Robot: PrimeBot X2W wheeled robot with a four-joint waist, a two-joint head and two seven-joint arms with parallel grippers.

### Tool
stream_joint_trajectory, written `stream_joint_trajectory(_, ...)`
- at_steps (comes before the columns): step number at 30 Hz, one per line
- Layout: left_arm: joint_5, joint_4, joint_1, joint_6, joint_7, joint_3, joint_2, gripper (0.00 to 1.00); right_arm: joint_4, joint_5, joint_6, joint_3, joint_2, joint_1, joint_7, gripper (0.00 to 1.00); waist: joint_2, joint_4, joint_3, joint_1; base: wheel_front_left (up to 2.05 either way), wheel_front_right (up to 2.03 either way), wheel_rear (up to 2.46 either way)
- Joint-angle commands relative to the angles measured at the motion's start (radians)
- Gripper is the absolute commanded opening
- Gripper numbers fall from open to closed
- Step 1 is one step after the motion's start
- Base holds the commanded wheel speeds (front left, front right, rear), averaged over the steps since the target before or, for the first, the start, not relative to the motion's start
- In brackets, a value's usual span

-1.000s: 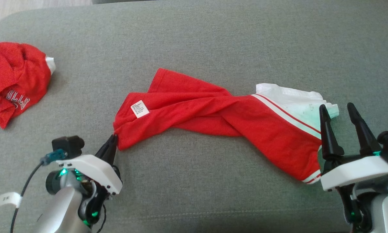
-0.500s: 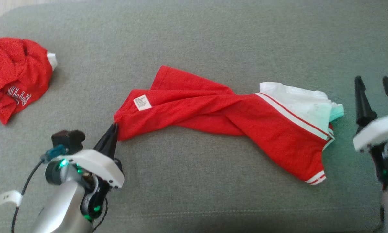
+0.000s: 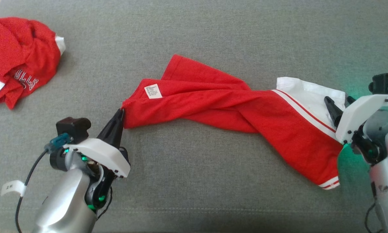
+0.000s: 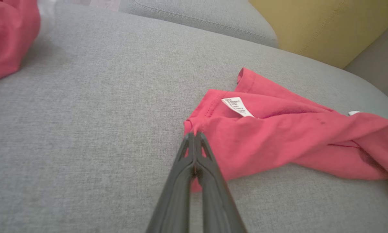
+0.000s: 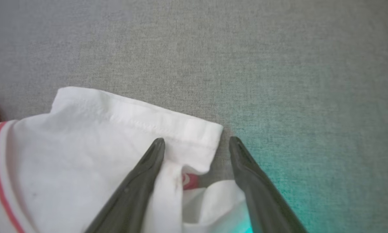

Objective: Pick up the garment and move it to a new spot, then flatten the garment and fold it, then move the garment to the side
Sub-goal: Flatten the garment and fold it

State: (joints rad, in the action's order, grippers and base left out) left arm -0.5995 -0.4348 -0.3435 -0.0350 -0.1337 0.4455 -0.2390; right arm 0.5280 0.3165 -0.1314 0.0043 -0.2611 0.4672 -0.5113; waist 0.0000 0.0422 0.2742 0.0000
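Garment (image 3: pixel 232 110) twisted, red heap (image 3: pixel 19 58) apart (crumpled)

A crumpled red shirt (image 3: pixel 19 58) with white lettering lies at ten o'clock on the grey cushion (image 3: pixel 213 32); in the left wrist view, a yellow surface (image 4: pixel 326 26) rises at one o'clock

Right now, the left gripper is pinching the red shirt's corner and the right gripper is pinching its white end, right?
No. The left gripper is shut on the garment at its red corner, but the right gripper is open: the right wrist view shows its jaws spread at the white end.
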Motion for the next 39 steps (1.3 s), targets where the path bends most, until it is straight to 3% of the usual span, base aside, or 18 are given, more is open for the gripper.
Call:
stream_joint_trajectory(1, 0.009, 0.027, -0.048, 0.001, -0.011, -0.032, -0.021, 0.0, -0.028, 0.009, 0.001, 0.02, -0.015, 0.027, 0.0, 1.0, 0.0, 0.0, 0.001, 0.0, 0.0, 0.0, 0.0)
stream_joint_trajectory(3, 0.008, 0.024, -0.049, 0.001, -0.015, -0.033, -0.023, 0.0, -0.009, 0.022, 0.001, 0.029, -0.016, 0.037, 0.003, 1.0, 0.0, 0.0, 0.002, 0.0, 0.0, 0.0, 0.0)
stream_joint_trajectory(4, 0.007, 0.023, -0.05, 0.001, -0.017, -0.033, -0.023, 0.0, -0.002, 0.032, 0.001, 0.033, -0.014, 0.04, 0.005, 0.44, 0.0, 0.0, 0.001, 0.0, 0.0, 0.0, 0.0)
stream_joint_trajectory(5, 0.007, 0.021, -0.049, 0.001, -0.02, -0.033, -0.024, 0.0, 0.002, 0.041, 0.001, 0.036, -0.014, 0.042, 0.015, 0.05, 0.0, -0.001, -0.001, 0.0, 0.0, 0.0, 0.0)
stream_joint_trajectory(6, 0.006, 0.021, -0.048, 0.001, -0.024, -0.034, -0.026, 0.0, 0.004, 0.048, 0.001, 0.036, -0.015, 0.044, 0.028, 0.0, 0.0, -0.002, -0.004, 0.0, 0.0, 0.0, 0.0)
stream_joint_trajectory(13, 0.023, 0.057, -0.038, 0.021, -0.07, -0.051, -0.05, 0.0, -0.056, 0.096, 0.001, 0.027, -0.027, 0.042, 0.183, 0.0, 0.0, -0.014, -0.049, 0.0, 0.0, 0.0, 0.0)
stream_joint_trajectory(22, 0.063, 0.272, -0.054, 0.087, -0.077, -0.1, -0.121, 0.0, -0.343, 0.081, 0.001, -0.014, -0.036, -0.004, 0.333, 0.0, 0.0, -0.033, -0.135, 0.0, 0.0, 0.0, 0.0)
stream_joint_trajectory(32, 0.082, 0.566, -0.146, 0.149, 0.018, -0.169, -0.209, 0.0, -0.763, 0.01, 0.001, -0.105, -0.024, 0.001, 0.292, 0.0, 0.0, -0.046, -0.215, 0.0, 0.0, 0.0, 0.0)
stream_joint_trajectory(39, 0.079, 0.658, -0.228, 0.167, 0.102, -0.187, -0.24, 0.0, -0.876, 0.002, 0.001, -0.133, -0.025, 0.051, 0.213, 0.0, 0.0, -0.056, -0.261, 0.0, 0.0, 0.0, 0.0)
